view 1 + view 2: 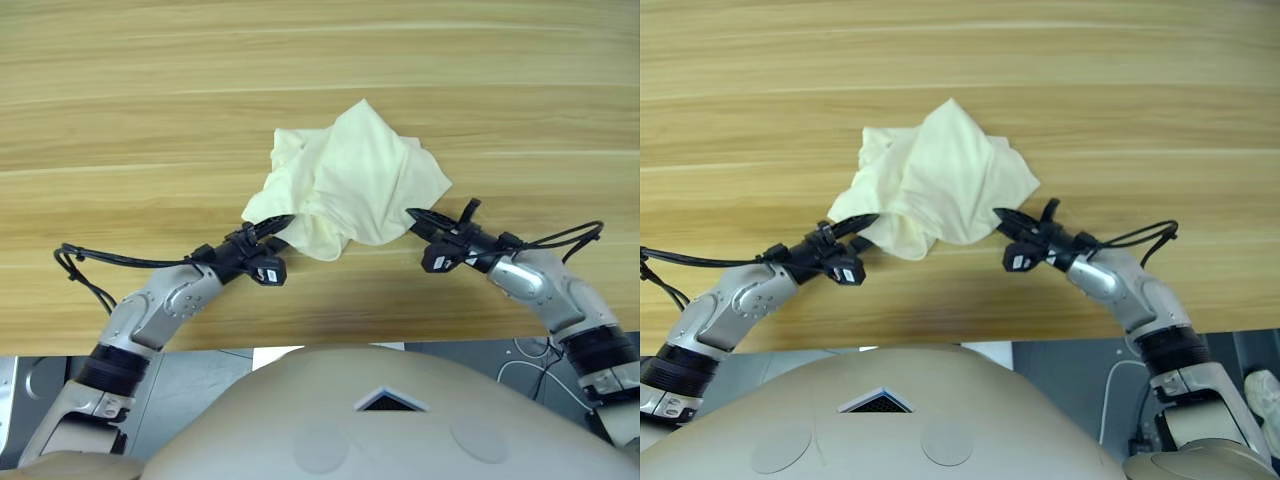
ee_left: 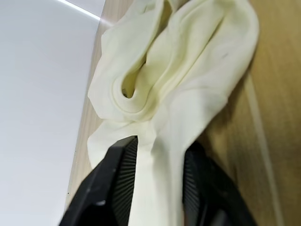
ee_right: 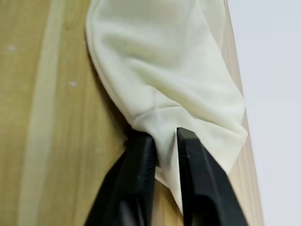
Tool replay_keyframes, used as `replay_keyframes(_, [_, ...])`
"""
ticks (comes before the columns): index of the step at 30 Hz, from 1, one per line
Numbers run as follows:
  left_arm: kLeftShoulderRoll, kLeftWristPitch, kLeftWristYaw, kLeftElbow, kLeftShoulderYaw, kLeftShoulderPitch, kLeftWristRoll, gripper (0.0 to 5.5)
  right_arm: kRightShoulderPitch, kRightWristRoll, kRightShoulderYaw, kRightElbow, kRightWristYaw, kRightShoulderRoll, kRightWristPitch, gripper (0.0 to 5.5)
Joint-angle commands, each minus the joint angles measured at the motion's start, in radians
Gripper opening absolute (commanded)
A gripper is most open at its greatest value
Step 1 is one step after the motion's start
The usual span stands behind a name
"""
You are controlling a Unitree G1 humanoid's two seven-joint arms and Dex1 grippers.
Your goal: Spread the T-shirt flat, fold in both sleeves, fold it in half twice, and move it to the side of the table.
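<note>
A pale yellow T-shirt (image 1: 345,180) lies crumpled in a heap on the wooden table (image 1: 150,120), a little in from its near edge. My left gripper (image 1: 280,221) is at the heap's near left corner, shut on a fold of the T-shirt (image 2: 155,155) that runs between its black fingers (image 2: 120,179). My right gripper (image 1: 415,218) is at the heap's near right edge, shut on a bunched bit of the T-shirt (image 3: 164,136). Both grips sit low, close to the tabletop.
The table's near edge (image 1: 300,345) runs just behind both wrists. Black cables (image 1: 110,262) loop off each forearm. Bare wood extends far to the left, right and beyond the shirt.
</note>
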Motion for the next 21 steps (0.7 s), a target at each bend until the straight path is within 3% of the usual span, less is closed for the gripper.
replay_keyframes(1, [0.023,0.022,-0.019,0.037,-0.009,0.038,0.027,0.92,0.018,-0.029,0.025,0.038,0.047,-0.012,0.021,0.07])
replay_keyframes(9, [0.023,0.016,-0.001,0.045,0.004,0.034,0.012,0.02,0.012,-0.023,0.022,0.028,0.053,-0.007,0.015,0.0])
replay_keyframes(14, [0.01,0.011,0.019,0.05,0.027,0.03,-0.02,0.02,-0.013,-0.005,0.013,0.043,0.038,0.003,-0.006,0.0])
replay_keyframes(17, [-0.018,-0.012,0.021,0.072,0.046,0.013,-0.128,0.02,-0.025,0.11,-0.007,0.081,0.037,0.035,-0.058,0.0])
replay_keyframes(21, [-0.059,-0.077,-0.036,0.082,0.08,-0.008,-0.426,0.02,-0.037,0.323,-0.044,0.118,0.078,0.069,-0.113,0.0])
